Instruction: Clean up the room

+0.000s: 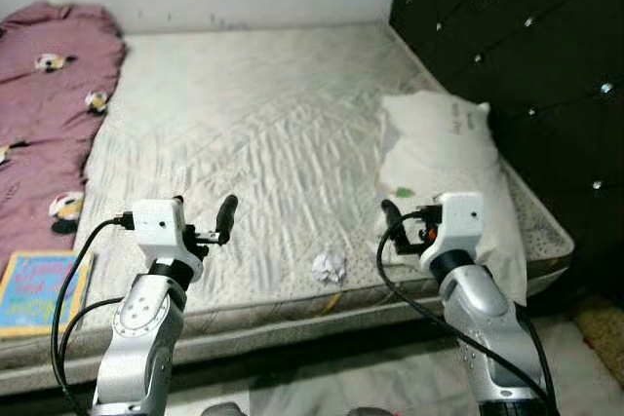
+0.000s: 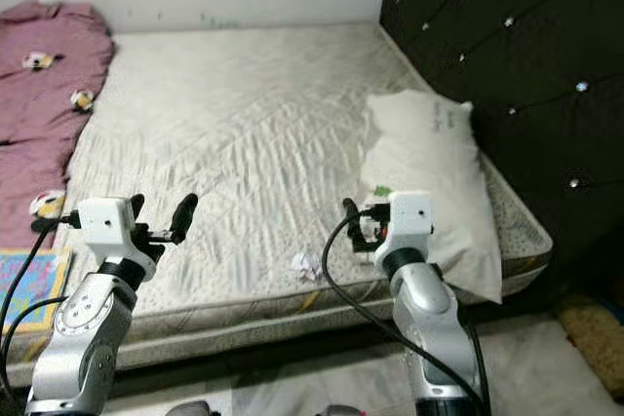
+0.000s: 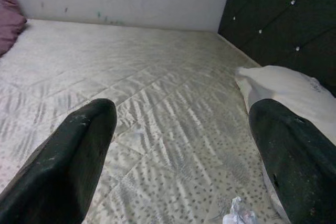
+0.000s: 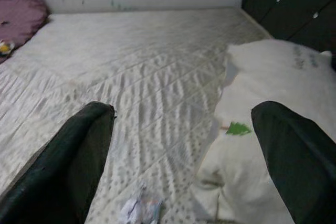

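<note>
Two silver arms are reaching out over the near edge of a bare quilted mattress (image 1: 263, 133) in the left eye view. The left gripper (image 1: 216, 226) is hovering at about eight o'clock, and the right gripper (image 1: 398, 226) is hovering at about four o'clock; both are holding nothing. A crumpled bit of white paper (image 1: 330, 265) is lying on the mattress between them, close to the front edge at six o'clock. A white pillow (image 1: 444, 148) is resting along the three o'clock side, beside a dark tufted headboard (image 1: 526, 65). A mauve blanket (image 1: 44, 114) with small printed figures is spreading over the nine o'clock side, and a colourful book (image 1: 39, 289) is lying near the front edge at eight o'clock.

The right eye view is showing the same layout, with the paper sitting just short of the right gripper, toward the left one.

The left wrist view is looking along its two black fingers (image 3: 68, 166), which are standing wide apart, with the paper (image 3: 239, 216) lying low near one of them.

The right wrist view is showing its fingers (image 4: 68, 161) spread wide too, the paper (image 4: 139, 208) lying between them and a small green mark (image 4: 239, 128) showing on the pillow.
</note>
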Available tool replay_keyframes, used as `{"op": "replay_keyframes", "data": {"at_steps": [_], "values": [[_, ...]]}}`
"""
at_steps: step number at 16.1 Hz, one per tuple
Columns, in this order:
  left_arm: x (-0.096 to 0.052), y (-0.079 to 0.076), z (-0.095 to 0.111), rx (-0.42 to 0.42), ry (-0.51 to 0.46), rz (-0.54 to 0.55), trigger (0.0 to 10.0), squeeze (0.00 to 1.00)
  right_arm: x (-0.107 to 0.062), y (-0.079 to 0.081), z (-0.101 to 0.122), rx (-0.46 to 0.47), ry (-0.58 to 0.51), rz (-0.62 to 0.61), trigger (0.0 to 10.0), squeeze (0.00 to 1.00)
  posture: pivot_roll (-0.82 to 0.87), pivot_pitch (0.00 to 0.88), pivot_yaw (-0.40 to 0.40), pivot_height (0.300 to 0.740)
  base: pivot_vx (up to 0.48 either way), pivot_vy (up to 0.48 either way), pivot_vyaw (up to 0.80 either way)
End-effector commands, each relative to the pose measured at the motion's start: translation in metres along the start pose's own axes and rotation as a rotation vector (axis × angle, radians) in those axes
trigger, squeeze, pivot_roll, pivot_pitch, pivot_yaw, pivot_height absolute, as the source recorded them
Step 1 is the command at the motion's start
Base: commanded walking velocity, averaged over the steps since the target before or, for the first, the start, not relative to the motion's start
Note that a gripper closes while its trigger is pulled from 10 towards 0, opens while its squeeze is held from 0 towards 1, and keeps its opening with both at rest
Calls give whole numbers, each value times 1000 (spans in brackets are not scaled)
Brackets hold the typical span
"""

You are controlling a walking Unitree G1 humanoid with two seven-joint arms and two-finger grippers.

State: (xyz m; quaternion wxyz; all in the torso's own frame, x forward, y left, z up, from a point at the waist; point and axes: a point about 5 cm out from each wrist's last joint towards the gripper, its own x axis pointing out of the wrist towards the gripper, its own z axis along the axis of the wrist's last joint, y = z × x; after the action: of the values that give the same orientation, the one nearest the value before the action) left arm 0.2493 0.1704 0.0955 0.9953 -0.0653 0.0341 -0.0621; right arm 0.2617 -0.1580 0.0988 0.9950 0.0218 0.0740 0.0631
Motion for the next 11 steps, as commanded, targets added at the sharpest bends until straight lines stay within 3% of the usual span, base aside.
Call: {"op": "replay_keyframes", "data": {"at_steps": [1, 7, 11], "values": [[2, 1, 4, 13, -7, 3, 10000, 0, 3, 1, 8, -7, -33, 3, 10000, 0, 6, 0, -22, 740, 289, 0, 0], [6, 0, 15, 47, -39, 18, 10000, 0, 9, -5, 19, 6, -59, -42, 10000, 0, 18, 0, -25, 740, 0, 0, 0], [3, 3, 5, 39, -5, 57, 10000, 0, 2, -1, 12, 63, -43, -28, 10000, 0, 5, 0, -25, 740, 0, 0, 0]]}}
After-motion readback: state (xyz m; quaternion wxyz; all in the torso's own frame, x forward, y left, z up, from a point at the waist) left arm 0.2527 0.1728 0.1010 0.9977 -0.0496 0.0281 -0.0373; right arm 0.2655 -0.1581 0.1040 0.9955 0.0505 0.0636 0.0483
